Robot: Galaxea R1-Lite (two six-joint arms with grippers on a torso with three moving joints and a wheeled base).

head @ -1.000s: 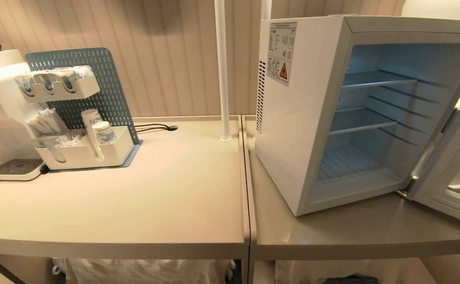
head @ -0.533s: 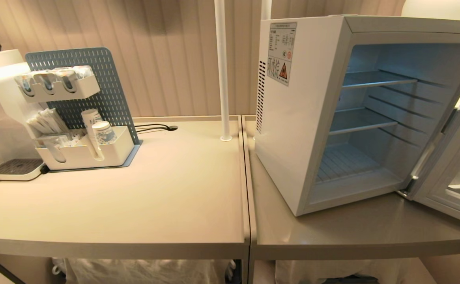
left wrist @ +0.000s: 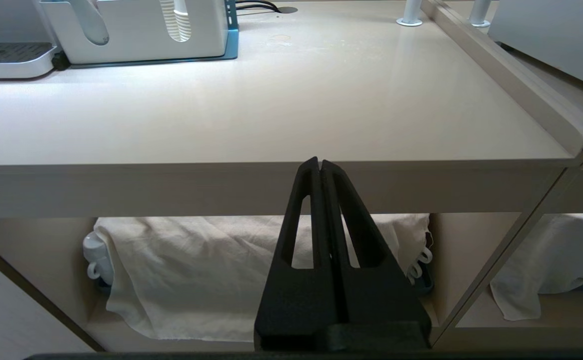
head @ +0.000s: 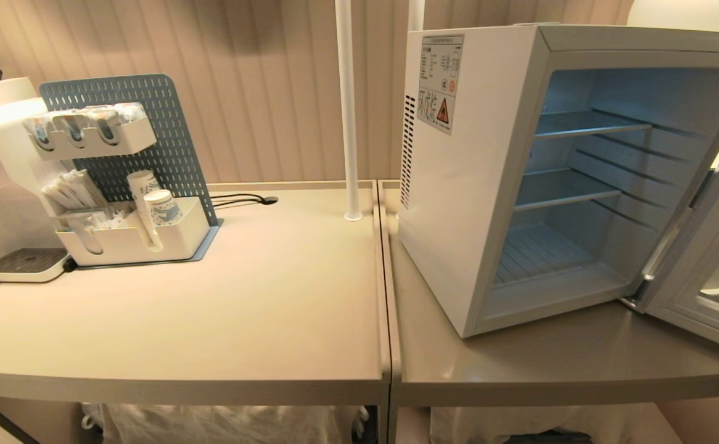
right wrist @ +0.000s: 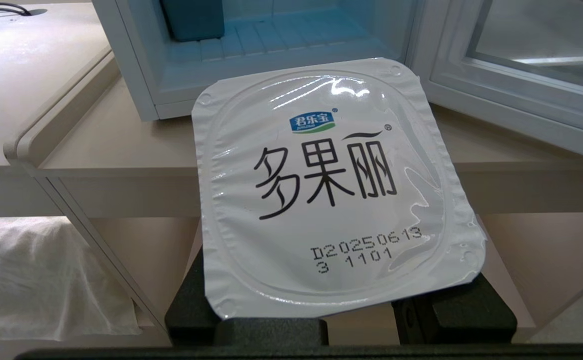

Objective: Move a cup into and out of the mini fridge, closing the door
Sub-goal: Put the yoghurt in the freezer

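Head view: mini fridge (head: 458, 185) on the tabletop (head: 211, 308), its door (head: 705, 271) swung wide and cut off at the frame edge, shelves bare; no arm or cup visible. Only the right wrist view shows the cup (right wrist: 331, 185), before the fridge's opening, grasped in the right gripper (right wrist: 341, 320) jaws, foil lid hiding body and fingertips. Left gripper (left wrist: 320, 167), jaws clenched empty, hangs before the tabletop's front edge, away from the fridge.

Honestly nothing has changed in the head view over the last second, as far as I can tell: no shift of the camera, nothing moved, and neither arm has come into view.
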